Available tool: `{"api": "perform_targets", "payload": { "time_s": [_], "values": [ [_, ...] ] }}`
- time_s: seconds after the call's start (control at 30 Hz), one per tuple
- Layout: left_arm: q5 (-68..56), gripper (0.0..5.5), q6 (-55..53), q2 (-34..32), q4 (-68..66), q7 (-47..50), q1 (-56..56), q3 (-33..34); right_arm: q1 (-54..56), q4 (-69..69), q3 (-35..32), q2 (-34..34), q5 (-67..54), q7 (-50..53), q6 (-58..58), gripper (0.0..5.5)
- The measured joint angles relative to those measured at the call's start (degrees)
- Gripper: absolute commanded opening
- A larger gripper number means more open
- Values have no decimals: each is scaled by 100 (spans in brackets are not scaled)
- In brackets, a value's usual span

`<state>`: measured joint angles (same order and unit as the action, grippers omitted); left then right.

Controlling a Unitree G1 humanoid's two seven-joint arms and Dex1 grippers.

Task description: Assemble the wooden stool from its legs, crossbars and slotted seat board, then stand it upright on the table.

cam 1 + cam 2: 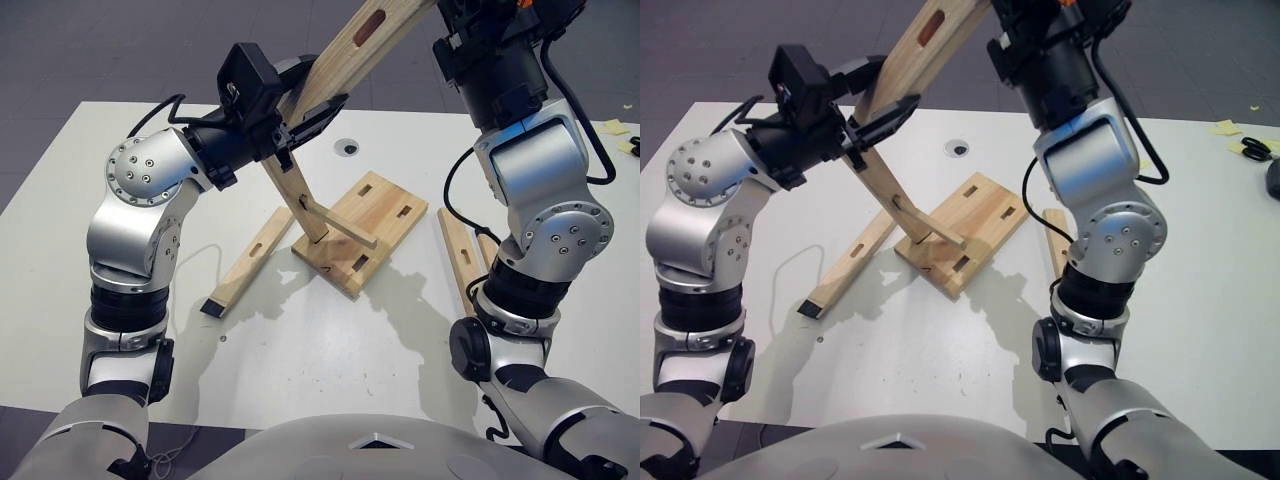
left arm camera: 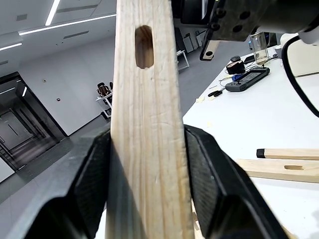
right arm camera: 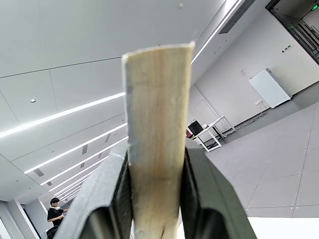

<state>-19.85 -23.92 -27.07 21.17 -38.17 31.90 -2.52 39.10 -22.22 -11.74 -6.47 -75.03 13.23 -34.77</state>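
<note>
A loose leg (image 1: 245,262) lies flat on the table (image 1: 330,340) at 9 o'clock from the seat board (image 1: 385,215). At 11 o'clock the left gripper (image 1: 312,118) is clamped on the lower end of a raised slotted leg (image 1: 365,35). Beneath it a slanted leg (image 1: 295,195) — a crossbar (image 1: 345,230) jutting from it — drops to the board. At 1 o'clock the right gripper (image 3: 155,179) pinches the slotted leg's upper end. Two more wooden pieces (image 1: 462,255) lie at 3 o'clock.

Both arms (image 1: 135,215) wear rounded silver shells with screw-ringed joint caps (image 1: 140,172) and black collars. A black cable (image 1: 447,195) loops behind the right tool (image 3: 154,167); a black camera box (image 1: 245,72) tops the left tool (image 1: 300,122).
</note>
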Motion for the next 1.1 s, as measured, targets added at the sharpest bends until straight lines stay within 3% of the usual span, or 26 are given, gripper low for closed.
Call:
{"api": "perform_targets", "payload": {
  "time_s": [0.13, 0.33, 0.43, 0.53, 0.67, 0.77, 0.97, 1.1],
  "values": [
    [-333, 358, -154, 23, -69, 4, -8, 207, -5, 86, -1, 6, 181, -18, 140, 104],
    [-2654, 455, -934, 232, -734, 718, 1109, 2129, 22, 546, -484, 2, 701, 242, 682, 104],
    [-2977, 505, -983, 151, -949, 1032, 1374, 2539, 68, 712, -741, -63, 912, 293, 909, 104],
    [-2330, 540, -845, 77, -1229, 1196, 1158, 2192, 94, 841, -873, -242, 1194, 298, 1000, 104],
    [-363, 540, 8, -160, -2053, 1191, 200, 782, 20, 877, -998, -656, 1646, 102, 1001, 104],
    [283, 540, 234, -17, -2563, 1316, -446, 373, -132, 862, -1082, -865, 1801, -9, 997, 104],
    [482, 540, 367, 128, -2042, 963, -585, -43, -333, 856, -1120, -939, 1992, -149, 933, 104],
    [-62, 540, -22, 134, -612, 81, -840, -681, -389, 851, -1107, -1014, 2163, -234, 859, 104]
  ]
}}
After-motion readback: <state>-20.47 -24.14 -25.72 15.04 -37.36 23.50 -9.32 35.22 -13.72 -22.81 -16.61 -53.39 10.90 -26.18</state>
